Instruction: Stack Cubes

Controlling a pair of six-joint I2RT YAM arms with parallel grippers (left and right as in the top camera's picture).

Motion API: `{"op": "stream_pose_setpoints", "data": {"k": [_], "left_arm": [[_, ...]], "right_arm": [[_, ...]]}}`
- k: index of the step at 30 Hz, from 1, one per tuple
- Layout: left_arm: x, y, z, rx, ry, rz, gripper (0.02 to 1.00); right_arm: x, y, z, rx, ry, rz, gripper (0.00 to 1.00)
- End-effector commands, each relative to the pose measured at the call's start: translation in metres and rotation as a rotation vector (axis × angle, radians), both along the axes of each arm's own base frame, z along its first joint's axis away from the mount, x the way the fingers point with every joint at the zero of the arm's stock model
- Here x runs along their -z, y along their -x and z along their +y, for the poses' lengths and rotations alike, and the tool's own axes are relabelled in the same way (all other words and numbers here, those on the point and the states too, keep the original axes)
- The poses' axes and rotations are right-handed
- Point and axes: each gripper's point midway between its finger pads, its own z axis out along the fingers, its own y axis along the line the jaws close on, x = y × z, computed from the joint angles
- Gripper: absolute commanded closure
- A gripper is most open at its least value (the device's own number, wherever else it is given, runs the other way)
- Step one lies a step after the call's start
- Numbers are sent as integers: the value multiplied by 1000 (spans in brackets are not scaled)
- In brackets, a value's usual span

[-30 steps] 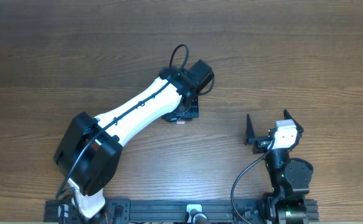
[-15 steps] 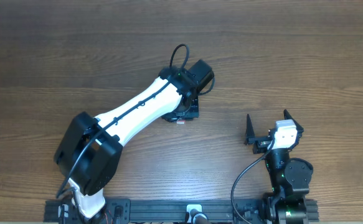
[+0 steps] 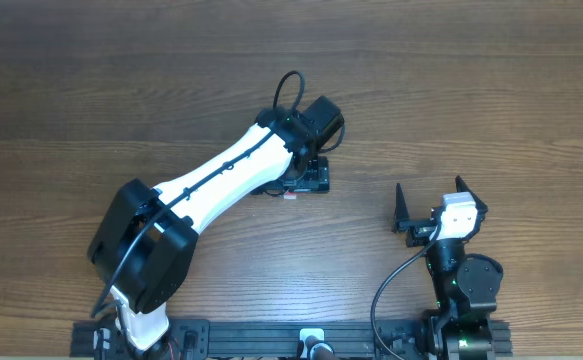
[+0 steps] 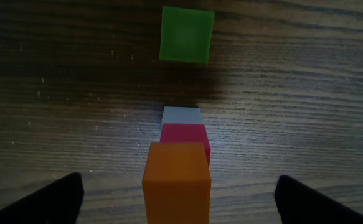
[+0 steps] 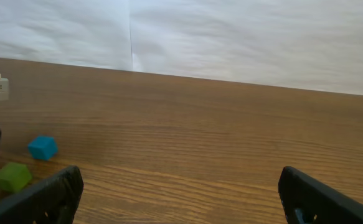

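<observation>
A stack stands between the spread fingers of my left gripper (image 4: 178, 190): an orange cube (image 4: 176, 163) on top, a pink cube (image 4: 185, 133) under it, a pale blue-grey cube (image 4: 182, 115) lowest. The fingers are open and clear of the orange cube on both sides. Beyond the stack a green cube (image 4: 186, 34) lies flat on the table. In the top view the left gripper (image 3: 308, 178) sits at mid-table and hides the stack. My right gripper (image 3: 433, 207) rests open near its base, holding nothing. Its wrist view shows the green cube (image 5: 11, 176) and a blue cube (image 5: 42, 147) at the lower left.
The dark wooden table (image 3: 491, 90) stretches bare to the right and back. A white wall (image 5: 243, 37) backs the far edge in the right wrist view. The left arm's white link (image 3: 221, 180) crosses diagonally from its base at the lower left.
The left gripper's fingers have spread apart, letting go of the orange cube on the stack. The right arm has not moved.
</observation>
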Motion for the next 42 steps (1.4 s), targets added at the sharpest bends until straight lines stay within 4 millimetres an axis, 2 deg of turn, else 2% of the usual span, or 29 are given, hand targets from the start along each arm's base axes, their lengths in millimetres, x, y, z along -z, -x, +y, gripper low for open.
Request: {"op": "stream_pose_setpoints", "data": {"k": [1,6,7,9,10,11,15,20,23,29,32,33,34,35,37,40,41,42], "left_arm": [[-12,-11,2,-12,15,-37,20],[-43,-26,17,-12,52,-113,20],[-60,-36,33,-41,44,-165,20],[-77,-45,51,-49,30,-218,20],[-94,-52,67,-48,28,-270,23],[-103,-55,74,-46,32,-292,20],[-136,-61,101,-53,37,-383,20],[-176,-57,122,-29,56,-488,23],[-190,-53,124,-34,74,-526,18],[-190,-57,125,-38,64,-538,18],[-207,-63,136,-74,50,-615,18],[-224,-61,138,-84,73,-673,20],[-232,-60,142,-94,76,-702,20],[-256,-57,150,-120,97,-783,18],[-281,-52,160,-152,128,-882,20],[-313,-40,178,-204,181,-1031,23],[-326,-30,193,-237,202,-1118,23],[-331,-24,198,-224,209,-1163,20]], "right_arm": [[2,0,-2,7,5,0,9],[2,0,-2,7,5,0,7],[2,0,-2,7,5,0,7],[2,0,-2,7,5,0,7],[2,0,-2,7,5,0,7],[2,0,-2,7,5,0,9],[2,0,-2,7,5,0,9],[2,0,-2,7,5,0,7],[2,0,-2,7,5,0,7],[2,0,-2,7,5,0,7],[2,0,-2,7,5,0,9],[2,0,-2,7,5,0,7],[2,0,-2,7,5,0,9],[2,0,-2,7,5,0,9],[2,0,-2,7,5,0,9],[2,0,-2,7,5,0,7],[2,0,-2,7,5,0,7],[2,0,-2,7,5,0,7]]}}
